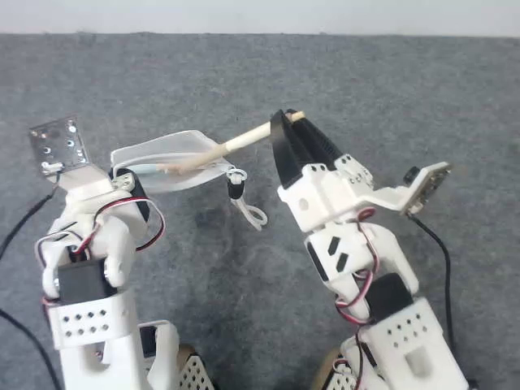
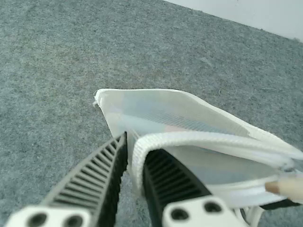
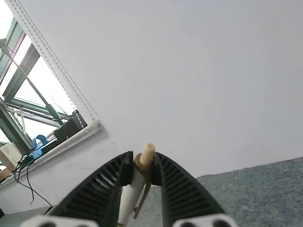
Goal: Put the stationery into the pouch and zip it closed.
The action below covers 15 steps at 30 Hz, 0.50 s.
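A translucent white pouch (image 1: 172,162) hangs open above the grey carpet, its zipper pull and white cord (image 1: 244,199) trailing toward the middle. My left gripper (image 2: 135,156) is shut on the pouch's zipper edge (image 2: 189,140), holding the mouth up. A cream pencil (image 1: 236,146) slants down from the right into the pouch mouth, its tip (image 2: 284,184) resting at the opening. My right gripper (image 1: 286,122) is shut on the pencil's upper end (image 3: 144,158), tilted upward so the wall shows behind it.
Grey carpet (image 1: 244,73) covers the whole table area, with open room behind and to the right of the pouch. Both arm bases and their cables (image 1: 24,219) stand along the near edge.
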### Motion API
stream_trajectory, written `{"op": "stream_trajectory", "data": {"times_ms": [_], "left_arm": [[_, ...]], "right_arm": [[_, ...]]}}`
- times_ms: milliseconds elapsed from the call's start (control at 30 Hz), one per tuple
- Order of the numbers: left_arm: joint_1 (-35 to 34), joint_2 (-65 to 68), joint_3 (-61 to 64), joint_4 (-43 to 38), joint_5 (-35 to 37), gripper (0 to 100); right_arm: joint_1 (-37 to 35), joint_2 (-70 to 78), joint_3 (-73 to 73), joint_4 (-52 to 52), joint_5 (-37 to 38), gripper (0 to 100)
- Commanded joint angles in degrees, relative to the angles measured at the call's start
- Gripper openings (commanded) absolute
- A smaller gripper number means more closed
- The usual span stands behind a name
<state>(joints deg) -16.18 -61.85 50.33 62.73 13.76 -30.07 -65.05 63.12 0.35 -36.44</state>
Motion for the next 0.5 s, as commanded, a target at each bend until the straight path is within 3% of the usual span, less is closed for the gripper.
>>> {"op": "stream_trajectory", "data": {"times_ms": [0,267,467], "left_arm": [[0.09,-0.53,-0.84,-2.11,-0.53,1],[0.09,-0.53,-0.92,-2.11,-0.53,1],[0.09,-0.53,-0.92,-2.11,-0.53,1]], "right_arm": [[0.66,5.49,-0.79,-5.41,0.88,0.6],[0.57,12.97,-0.79,-9.71,5.10,0.6],[-4.70,14.90,0.70,-9.98,10.55,0.6]]}}
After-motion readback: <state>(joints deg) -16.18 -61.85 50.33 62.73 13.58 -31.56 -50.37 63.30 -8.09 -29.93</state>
